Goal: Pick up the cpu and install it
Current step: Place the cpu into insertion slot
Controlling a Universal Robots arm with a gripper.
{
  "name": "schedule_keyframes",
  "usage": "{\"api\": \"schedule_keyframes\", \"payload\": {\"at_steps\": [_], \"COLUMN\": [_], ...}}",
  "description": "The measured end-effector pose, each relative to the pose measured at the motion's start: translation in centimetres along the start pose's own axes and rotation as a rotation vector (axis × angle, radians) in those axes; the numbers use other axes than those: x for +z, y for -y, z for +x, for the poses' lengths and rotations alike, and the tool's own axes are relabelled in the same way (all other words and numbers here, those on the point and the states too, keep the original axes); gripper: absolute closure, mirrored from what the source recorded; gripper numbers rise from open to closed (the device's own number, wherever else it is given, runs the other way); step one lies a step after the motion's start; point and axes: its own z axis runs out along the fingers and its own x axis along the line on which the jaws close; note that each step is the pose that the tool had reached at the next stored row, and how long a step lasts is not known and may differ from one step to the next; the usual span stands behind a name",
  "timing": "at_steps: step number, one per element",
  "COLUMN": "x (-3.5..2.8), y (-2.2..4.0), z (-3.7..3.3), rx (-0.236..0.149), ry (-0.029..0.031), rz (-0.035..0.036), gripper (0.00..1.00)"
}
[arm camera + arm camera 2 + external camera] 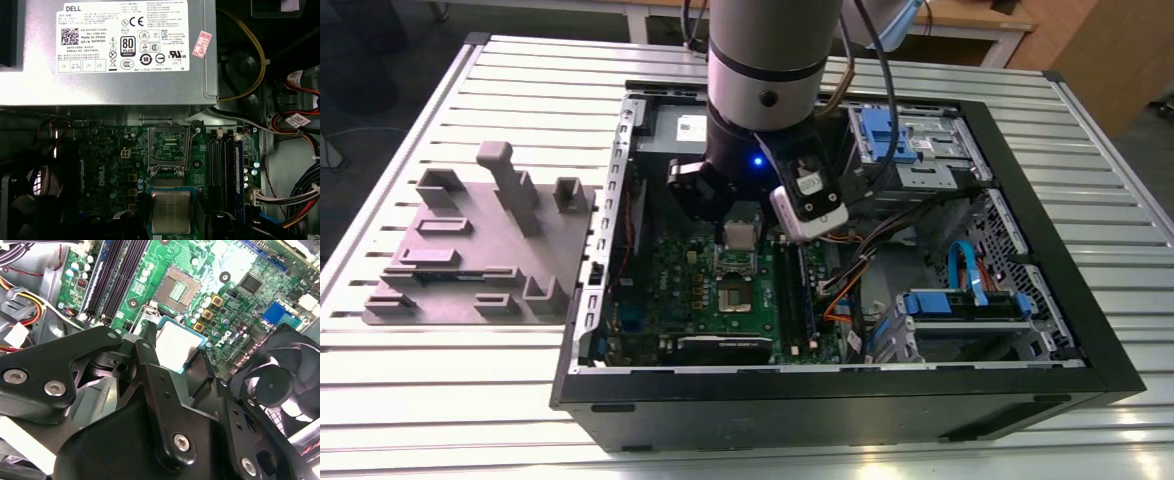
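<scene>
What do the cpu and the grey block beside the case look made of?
The cpu: silvery-grey metal top, dull sheen, on a bluish-green board rim. The grey block: likely matte plastic, uniform grey without glints; painted metal cannot be ruled out.

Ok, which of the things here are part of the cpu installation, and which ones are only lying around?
Part of the job:
- the tool, shut on the cpu
- the empty socket

Just there:
- memory sticks
- fan
- power supply
- grey fixture block beside the case
</scene>
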Motion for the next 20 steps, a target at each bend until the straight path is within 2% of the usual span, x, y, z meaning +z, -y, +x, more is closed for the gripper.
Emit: {"api": "schedule_keyframes", "payload": {"at_steps": [14, 20], "x": [0.25, 0.55], "y": [0.02, 0.39], "z": [0.0, -0.01], "rx": [0.0, 0.0], "ry": [0.0003, 0.0002], "rz": [-0.0006, -0.0004], "gripper": [0.53, 0.53]}}
